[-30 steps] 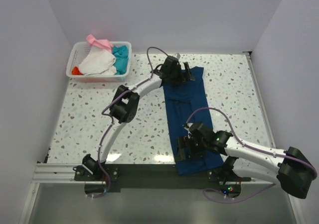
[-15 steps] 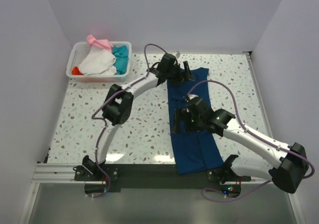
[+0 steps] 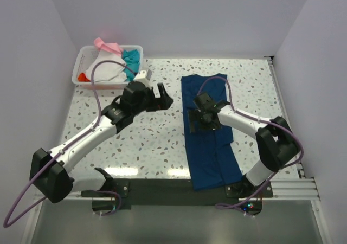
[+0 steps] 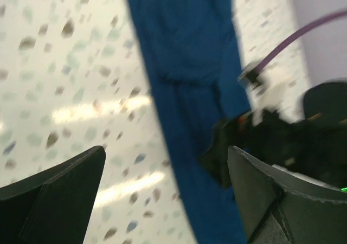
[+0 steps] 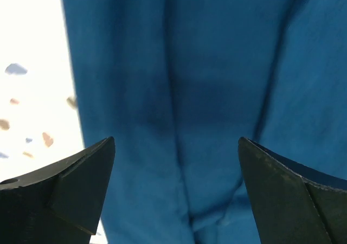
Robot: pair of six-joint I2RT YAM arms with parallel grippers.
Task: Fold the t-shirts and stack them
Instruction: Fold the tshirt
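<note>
A dark navy-blue t-shirt point(image 3: 209, 146) lies folded into a long strip down the right middle of the table; no print shows. It also fills the right wrist view point(image 5: 217, 65) and crosses the left wrist view point(image 4: 190, 54). My right gripper point(image 3: 198, 122) is open and empty, low over the strip's middle. My left gripper point(image 3: 162, 97) is open and empty, over bare table left of the strip's far end. White point(image 3: 107, 69), teal point(image 3: 130, 58), pink point(image 3: 107, 45) and orange-red point(image 3: 81, 77) tees lie in the basket.
The white plastic basket point(image 3: 108, 84) stands at the far left corner of the speckled table point(image 3: 108, 135). Grey walls enclose left, back and right. A metal rail point(image 3: 70, 187) runs along the near edge by the arm bases.
My left gripper has drawn back left off the shirt's far end, which now lies flat. My right gripper has moved from the strip's near part up to its middle.
</note>
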